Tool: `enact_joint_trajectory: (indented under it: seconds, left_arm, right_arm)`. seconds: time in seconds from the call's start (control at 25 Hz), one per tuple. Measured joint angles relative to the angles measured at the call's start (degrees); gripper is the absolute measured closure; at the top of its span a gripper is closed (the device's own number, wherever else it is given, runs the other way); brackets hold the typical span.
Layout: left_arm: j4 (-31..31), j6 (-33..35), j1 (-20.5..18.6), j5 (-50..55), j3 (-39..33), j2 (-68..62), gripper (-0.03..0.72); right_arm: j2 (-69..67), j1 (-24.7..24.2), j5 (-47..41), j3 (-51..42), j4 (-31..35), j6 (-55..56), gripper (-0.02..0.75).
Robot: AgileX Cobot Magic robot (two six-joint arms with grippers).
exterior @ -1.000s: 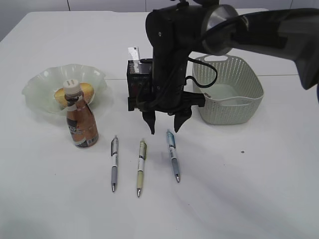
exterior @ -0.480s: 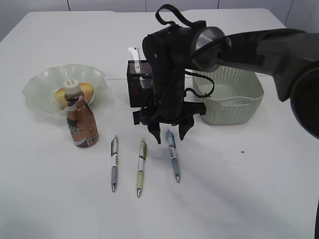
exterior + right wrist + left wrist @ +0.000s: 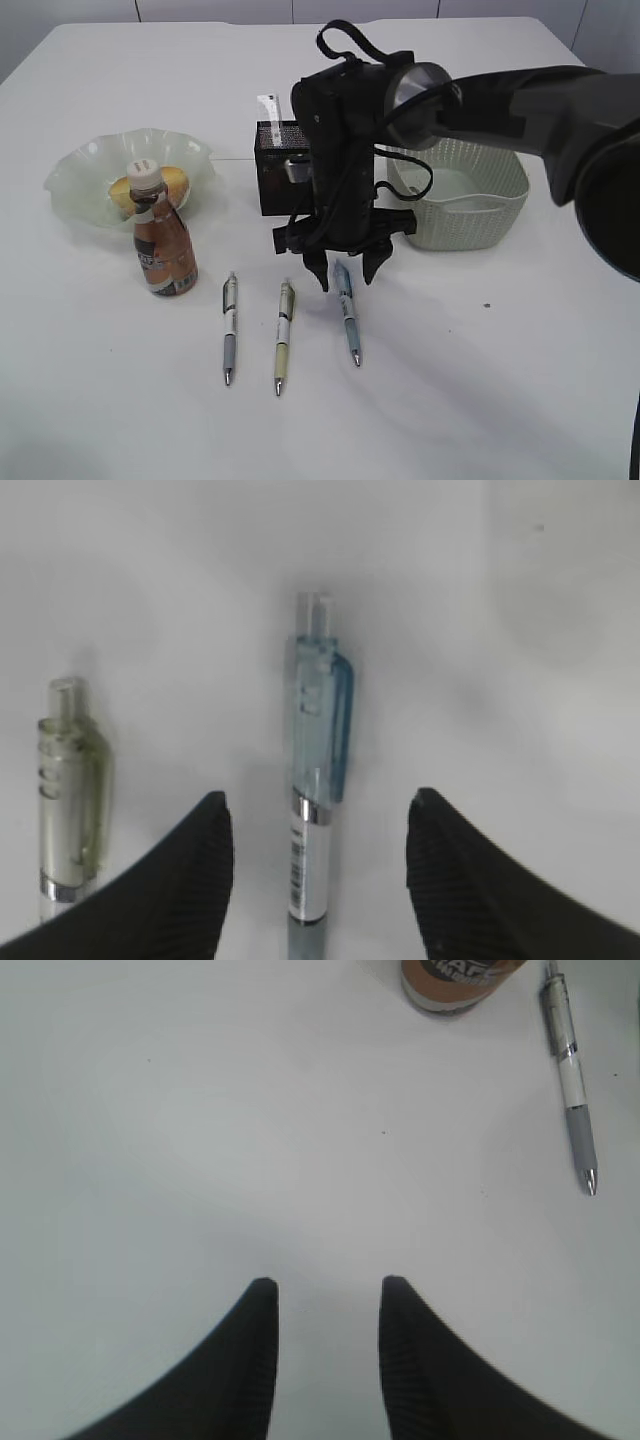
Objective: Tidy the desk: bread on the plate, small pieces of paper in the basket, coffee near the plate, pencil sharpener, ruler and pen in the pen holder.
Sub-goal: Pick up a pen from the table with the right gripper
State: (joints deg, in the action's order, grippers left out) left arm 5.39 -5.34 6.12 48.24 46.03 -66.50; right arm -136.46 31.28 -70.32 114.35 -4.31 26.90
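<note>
Three pens lie side by side on the white table: a grey one (image 3: 229, 325), a green one (image 3: 284, 335) and a blue one (image 3: 347, 312). My right gripper (image 3: 345, 280) is open, low over the blue pen's clip end, one finger on each side of it. In the right wrist view the blue pen (image 3: 318, 780) lies between the open fingers of my right gripper (image 3: 320, 810), and the green pen (image 3: 68, 780) is to the left. My left gripper (image 3: 325, 1290) is open and empty over bare table. The grey pen (image 3: 570, 1070) and the coffee bottle (image 3: 455, 980) are ahead of it.
The black pen holder (image 3: 275, 170) with a ruler (image 3: 268, 106) in it stands behind my right arm. The grey-green basket (image 3: 480, 215) is at the right. The coffee bottle (image 3: 163, 235) stands in front of the pale plate (image 3: 80, 175), which holds bread (image 3: 175, 182).
My right gripper has come down and slightly right until its open fingers straddle the top of the blue pen. The pens, bottle and plate have not moved.
</note>
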Motion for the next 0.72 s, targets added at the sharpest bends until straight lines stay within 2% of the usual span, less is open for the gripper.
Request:
enact_joint_trajectory:
  seconds: [0.72]
  left_arm:
    - [0.0,0.0,0.0,-1.36,0.0,0.0,0.434]
  right_arm:
    - [-0.66,-1.1,0.09,0.12,1.14,-3.83,0.332]
